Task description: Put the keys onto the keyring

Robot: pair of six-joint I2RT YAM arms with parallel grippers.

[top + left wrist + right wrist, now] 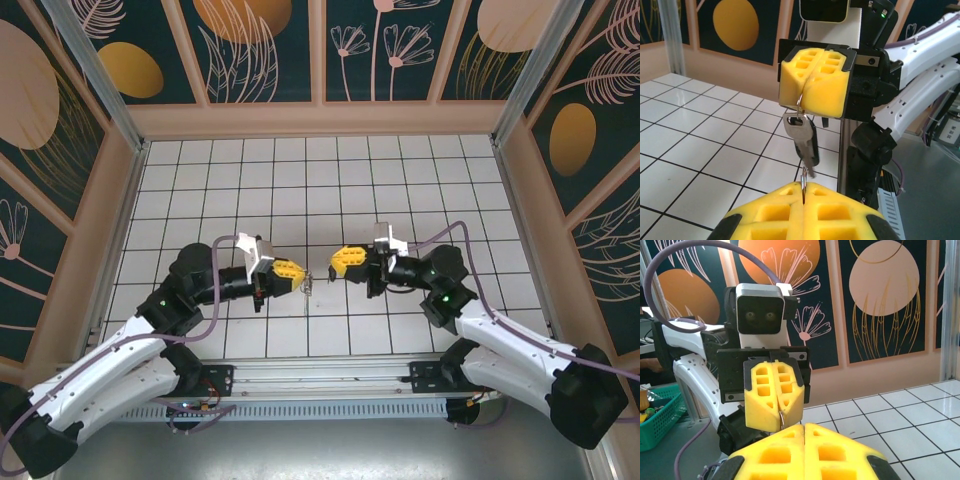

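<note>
Left gripper (804,187) clamped on keyring (803,175), right gripper (804,96) clamped on loop (799,103) of keys (799,131) hung just above it; loop is best eased slowly into ring's split.

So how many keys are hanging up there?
1. A silver key hangs from a thin ring pinched in the right gripper, facing the left gripper. A dark piece behind it may hide another.
</note>
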